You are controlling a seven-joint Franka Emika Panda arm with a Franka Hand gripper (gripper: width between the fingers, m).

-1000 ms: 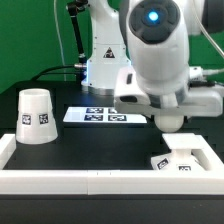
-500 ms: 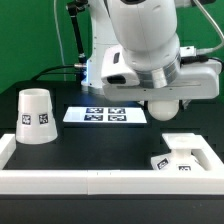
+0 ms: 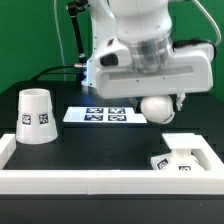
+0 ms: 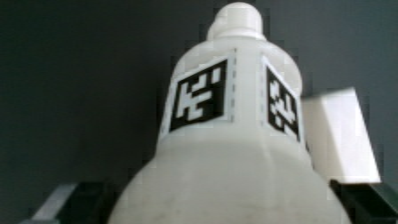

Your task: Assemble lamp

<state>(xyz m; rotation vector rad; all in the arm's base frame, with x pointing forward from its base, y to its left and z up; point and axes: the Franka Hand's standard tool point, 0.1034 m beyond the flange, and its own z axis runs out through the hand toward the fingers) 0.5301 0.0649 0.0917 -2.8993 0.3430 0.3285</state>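
Observation:
The white ball-shaped bulb (image 3: 153,108) hangs in the air in my gripper (image 3: 157,99), which is shut on it, above the dark table to the exterior view's right of the marker board (image 3: 104,116). In the wrist view the bulb (image 4: 222,120) fills the picture, its two tags and narrow neck pointing away from me, with my dark fingertips (image 4: 71,205) at its sides. The square stepped base (image 3: 184,152) sits on the table at the exterior view's right, near the front. The tapered shade (image 3: 36,115) stands at the exterior view's left.
A white wall (image 3: 100,180) runs along the table's front and up both sides. The arm's own pedestal (image 3: 103,62) stands behind the marker board. A white slab (image 4: 342,135) shows beside the bulb in the wrist view.
My gripper has carried the bulb toward the exterior view's left, away from above the base. The base and the shade have not moved.

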